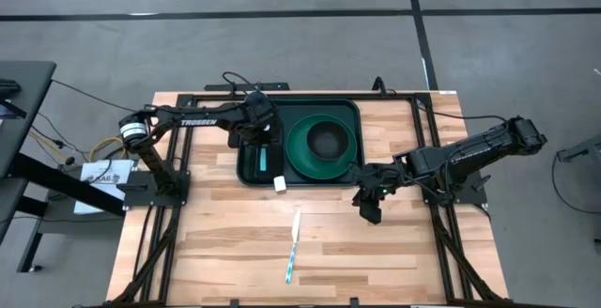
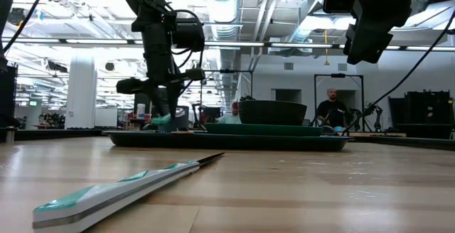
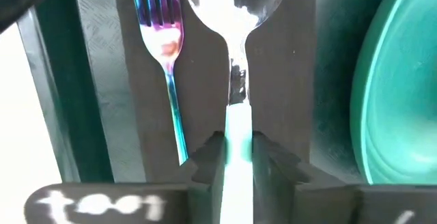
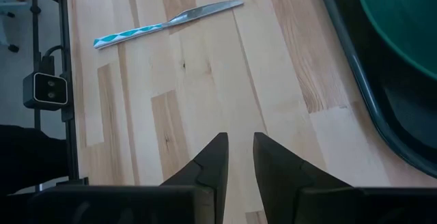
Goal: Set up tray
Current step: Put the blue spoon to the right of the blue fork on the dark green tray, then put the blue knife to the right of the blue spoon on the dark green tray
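The dark green tray [image 1: 246, 172] lies at the table's far middle. It holds a round green plate [image 1: 300, 148] with a dark bowl [image 1: 326, 139] on it. On the tray's left part lies a black napkin [image 3: 116, 80] with a fork [image 3: 164, 39] on it. My left gripper [image 1: 262, 153] is above this napkin, shut on a spoon [image 3: 235, 5] that lies beside the fork. My right gripper [image 1: 368, 203] hangs above the bare table off the tray's near right corner, empty, with only a narrow gap between its fingers [image 4: 213, 159]. My left gripper pinches the spoon's pale teal handle [image 3: 239, 132] between its two fingers [image 3: 205, 159], which come from above and stand on either side of the handle. The spoon lies along the fork, its bowl over the napkin. Whether it rests there I cannot tell.
A knife with a teal handle [image 1: 293, 247] lies on the bare wood near the table's front middle; it also shows in the right wrist view [image 4: 164, 22]. A small white object [image 1: 280, 185] sits at the tray's near edge. People stand in the room behind the table [image 2: 328, 105].
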`<state>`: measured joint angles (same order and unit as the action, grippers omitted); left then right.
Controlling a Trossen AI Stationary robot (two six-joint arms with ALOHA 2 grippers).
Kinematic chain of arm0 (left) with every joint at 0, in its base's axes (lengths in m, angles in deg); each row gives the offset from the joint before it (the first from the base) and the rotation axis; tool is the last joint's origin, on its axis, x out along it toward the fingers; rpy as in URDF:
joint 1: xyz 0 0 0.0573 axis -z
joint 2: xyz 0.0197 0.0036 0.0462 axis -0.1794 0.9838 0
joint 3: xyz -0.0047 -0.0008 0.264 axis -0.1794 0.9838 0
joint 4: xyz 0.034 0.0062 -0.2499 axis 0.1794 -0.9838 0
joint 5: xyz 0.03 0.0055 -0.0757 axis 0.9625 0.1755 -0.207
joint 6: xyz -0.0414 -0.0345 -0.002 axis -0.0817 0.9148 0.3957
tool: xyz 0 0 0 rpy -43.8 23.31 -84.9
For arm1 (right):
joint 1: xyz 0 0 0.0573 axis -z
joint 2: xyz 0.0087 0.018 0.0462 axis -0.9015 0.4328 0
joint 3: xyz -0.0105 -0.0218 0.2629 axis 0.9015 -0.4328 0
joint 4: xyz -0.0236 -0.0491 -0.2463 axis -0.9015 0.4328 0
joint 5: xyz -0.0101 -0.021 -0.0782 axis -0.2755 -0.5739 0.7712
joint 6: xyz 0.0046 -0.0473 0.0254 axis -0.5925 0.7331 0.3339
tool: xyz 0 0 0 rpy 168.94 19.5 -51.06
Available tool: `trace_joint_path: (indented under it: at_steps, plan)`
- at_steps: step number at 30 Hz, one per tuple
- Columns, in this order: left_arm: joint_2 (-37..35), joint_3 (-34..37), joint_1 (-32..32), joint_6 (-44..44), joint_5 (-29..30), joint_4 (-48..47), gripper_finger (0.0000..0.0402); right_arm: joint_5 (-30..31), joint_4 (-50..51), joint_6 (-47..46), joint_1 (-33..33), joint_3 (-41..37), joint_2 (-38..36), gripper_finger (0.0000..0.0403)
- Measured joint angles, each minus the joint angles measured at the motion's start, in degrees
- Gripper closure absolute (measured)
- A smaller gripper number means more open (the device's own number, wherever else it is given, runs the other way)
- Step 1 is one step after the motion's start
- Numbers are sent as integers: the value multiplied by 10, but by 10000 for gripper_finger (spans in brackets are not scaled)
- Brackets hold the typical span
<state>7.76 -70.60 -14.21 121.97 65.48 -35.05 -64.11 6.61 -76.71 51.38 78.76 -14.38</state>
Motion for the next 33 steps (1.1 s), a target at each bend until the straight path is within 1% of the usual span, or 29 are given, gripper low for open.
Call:
trace_joint_path:
  at_steps: [3,5,16,22,28,31,33]
  plan:
    - [0,0,-1,2,0,-2,312,0,0,0,0,0,0,339]
    - [0,0,-1,5,0,-2,300,0,0,0,0,0,0,339]
    - [0,-3,-1,5,-4,-3,291,0,0,0,0,0,0,339]
    - [0,-39,3,-23,-46,-2,291,0,0,1,0,0,0,339]
    - [0,-114,44,-43,-132,-5,290,-2,0,5,0,0,0,339]
    - [-1,-157,89,-48,-155,-6,290,-2,0,6,0,0,0,339]
    - [-1,-183,127,-39,-156,-23,290,-2,1,6,0,0,0,339]
